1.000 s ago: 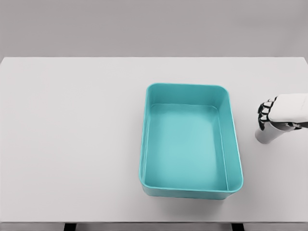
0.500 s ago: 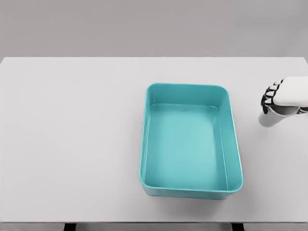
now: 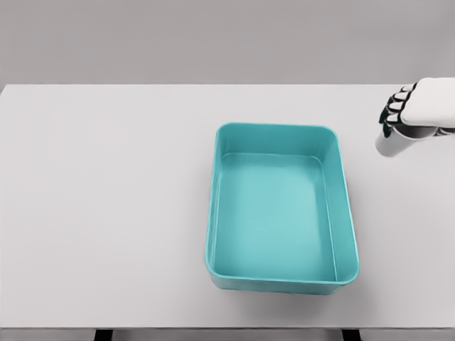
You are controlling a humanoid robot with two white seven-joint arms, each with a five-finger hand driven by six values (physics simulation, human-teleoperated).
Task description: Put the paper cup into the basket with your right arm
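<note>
The white table (image 3: 106,213) carries a teal rectangular basket (image 3: 344,213), its long axis running toward and away from the robot; to the right of the basket's far corner, well apart from it, the right hand (image 3: 419,110) comes in from the picture's right edge. Its fingers are curled tight around the white paper cup (image 3: 390,144); the cup juts out below the fingers, tilted, its visible end pointing down and left toward the basket.
</note>
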